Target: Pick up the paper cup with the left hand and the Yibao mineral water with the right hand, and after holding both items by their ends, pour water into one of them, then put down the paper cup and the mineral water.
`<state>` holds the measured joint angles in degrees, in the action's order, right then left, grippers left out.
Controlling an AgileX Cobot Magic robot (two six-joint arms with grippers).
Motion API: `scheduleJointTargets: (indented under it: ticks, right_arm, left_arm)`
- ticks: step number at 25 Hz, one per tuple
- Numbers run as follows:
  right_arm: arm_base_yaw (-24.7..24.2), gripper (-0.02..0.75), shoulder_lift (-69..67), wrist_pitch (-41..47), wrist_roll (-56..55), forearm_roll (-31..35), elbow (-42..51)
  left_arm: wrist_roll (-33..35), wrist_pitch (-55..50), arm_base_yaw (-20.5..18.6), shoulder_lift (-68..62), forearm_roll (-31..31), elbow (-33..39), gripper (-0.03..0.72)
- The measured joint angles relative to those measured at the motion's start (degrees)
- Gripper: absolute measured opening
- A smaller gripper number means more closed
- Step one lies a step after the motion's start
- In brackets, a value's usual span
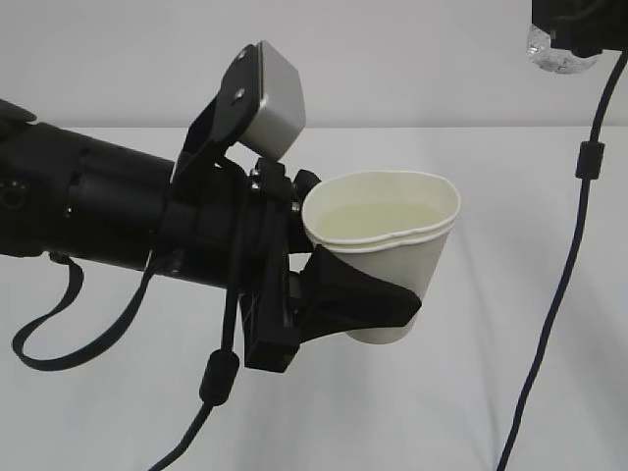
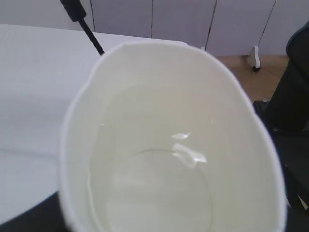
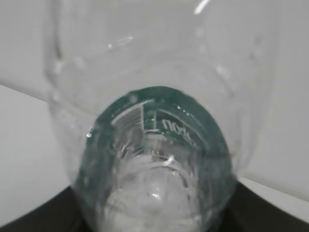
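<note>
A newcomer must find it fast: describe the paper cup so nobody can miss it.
Start at the bulky black left arm reaching in from the left with a grey box on top. At its tip, the claw clamps the paper cup. It is the only white, tapered container, its rim squeezed out of round, with water inside.

The big black left hand [image 1: 368, 294] reaches in from the left and holds the paper cup [image 1: 388, 250] up in the air above the white counter [image 1: 471, 412]. Its black fingers [image 1: 368, 299] squeeze the cup's lower part. The cup stands almost straight and has water [image 1: 378, 221] in it. At the top right corner, the bottle [image 1: 559, 54] peeks out under the right hand [image 1: 579, 25].
</note>
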<state>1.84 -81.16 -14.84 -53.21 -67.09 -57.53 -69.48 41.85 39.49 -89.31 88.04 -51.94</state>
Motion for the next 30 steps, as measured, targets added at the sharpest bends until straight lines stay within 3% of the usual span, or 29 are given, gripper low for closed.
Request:
scheduleJointTargets:
  ticks: [10,16,30]
  right_arm:
    - [0.0,0.361,-4.48,-4.96,8.18,8.2,0.22]
    - [0.0,0.357,-4.6,-8.07,21.46,22.01,5.32]
    - [0.0,0.352,-4.64,-12.6,35.56,36.94,10.42]
  left_arm:
    - [-0.15,0.0,0.0,0.0,0.0,0.0,0.421]
    - [-0.25,0.0,0.0,0.0,0.0,0.0,0.421]
    - [-0.25,0.0,0.0,0.0,0.0,0.0,0.421]
